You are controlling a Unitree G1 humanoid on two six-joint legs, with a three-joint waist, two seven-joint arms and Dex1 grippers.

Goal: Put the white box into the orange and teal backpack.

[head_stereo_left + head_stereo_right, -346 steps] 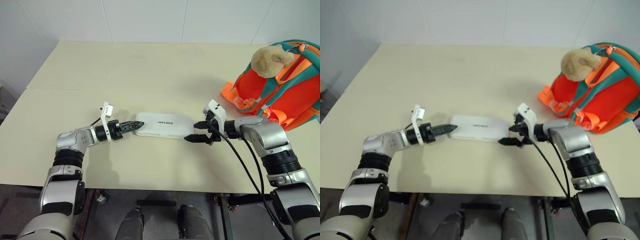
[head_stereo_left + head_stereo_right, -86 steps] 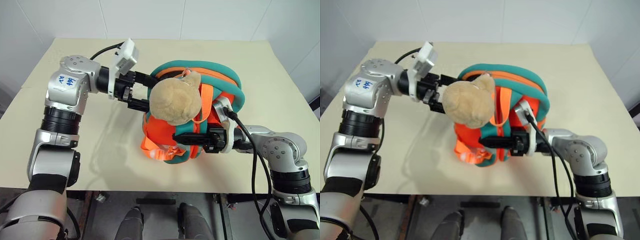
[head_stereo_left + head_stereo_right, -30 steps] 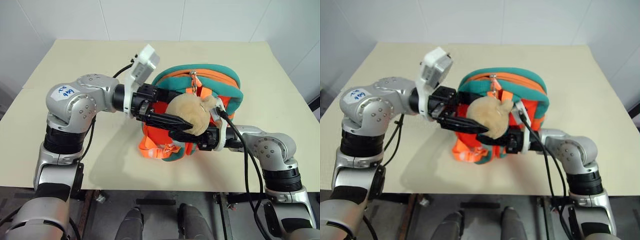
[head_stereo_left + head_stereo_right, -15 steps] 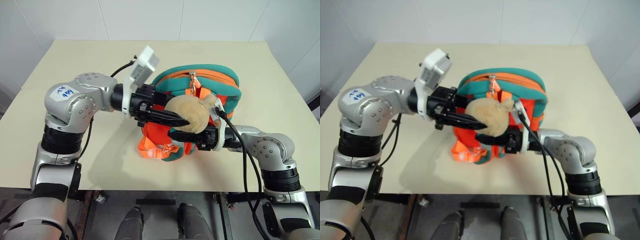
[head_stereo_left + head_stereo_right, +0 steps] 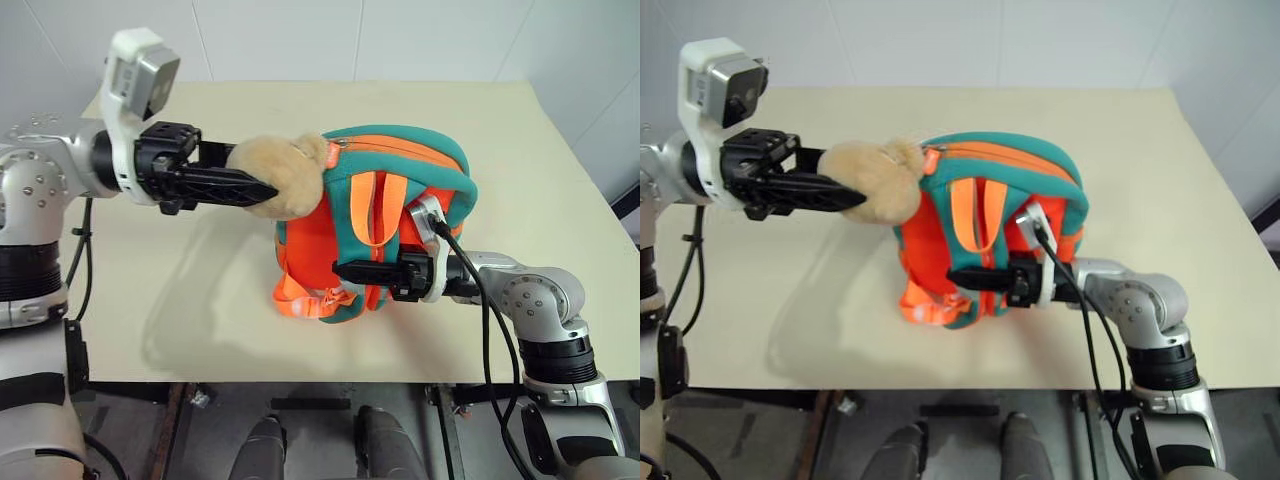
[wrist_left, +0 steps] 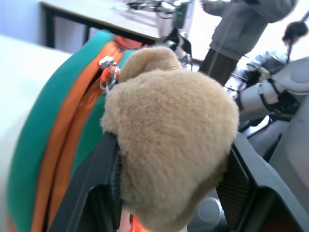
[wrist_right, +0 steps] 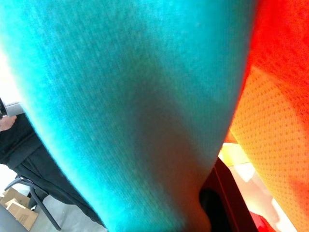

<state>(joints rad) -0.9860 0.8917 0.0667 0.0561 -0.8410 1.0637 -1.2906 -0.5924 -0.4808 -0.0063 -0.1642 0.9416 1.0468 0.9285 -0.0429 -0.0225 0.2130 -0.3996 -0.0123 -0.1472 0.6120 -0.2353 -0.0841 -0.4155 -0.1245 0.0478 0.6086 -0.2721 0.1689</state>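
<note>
The left gripper (image 5: 262, 190) pinches the fuzzy, rounded tan plush toy (image 5: 285, 178), held left of the backpack's top. The right gripper (image 5: 352, 271) is clamped on a teal strap (image 5: 371, 277) at the near face. The orange and teal backpack (image 5: 400, 170), soft fabric, stands upright mid-table (image 5: 540, 170).

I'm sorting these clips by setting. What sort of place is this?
Probably a robotics lab or test room: a plain beige table against bare white walls, and in the left wrist view a person beside another table with robot gear.
</note>
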